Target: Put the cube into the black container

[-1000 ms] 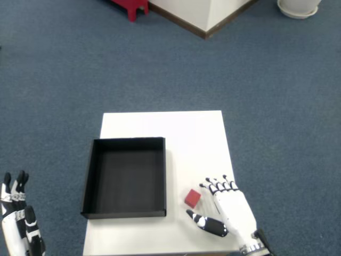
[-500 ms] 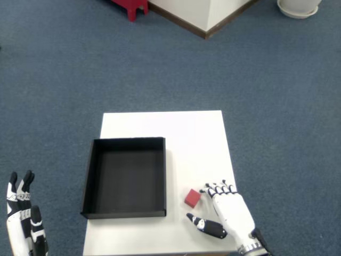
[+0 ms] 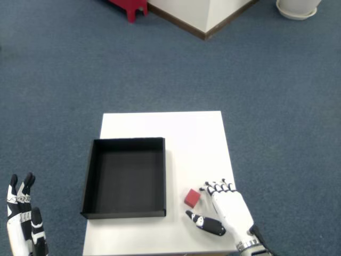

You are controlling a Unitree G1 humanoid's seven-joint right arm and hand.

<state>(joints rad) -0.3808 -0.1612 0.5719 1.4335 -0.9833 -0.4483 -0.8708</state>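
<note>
Cube: small red cube [image 3: 192,198] lying on the white desk [image 3: 186,138], just right of the black container's near right corner and outside it.
Black container: square, shallow black container [image 3: 125,177] with low walls, sitting on the left half of the desk; nothing visible inside.
Right robot hand: white with black fingertips [image 3: 226,212], palm down over the desk's near right corner, right beside the cube.
Hand state: fingers bent downward at the knuckles, thumb stretched out to the left below the cube; it holds nothing. Fingertips sit very near the cube's right side; whether they touch it cannot be told.
Left robot hand: visible at the lower left edge [image 3: 21,221], off the desk, fingers pointing up.
Floor: blue carpet [image 3: 64,69] all around the desk.
Background: red object [image 3: 129,6] at the top edge, beside a white wall corner [image 3: 200,13].
</note>
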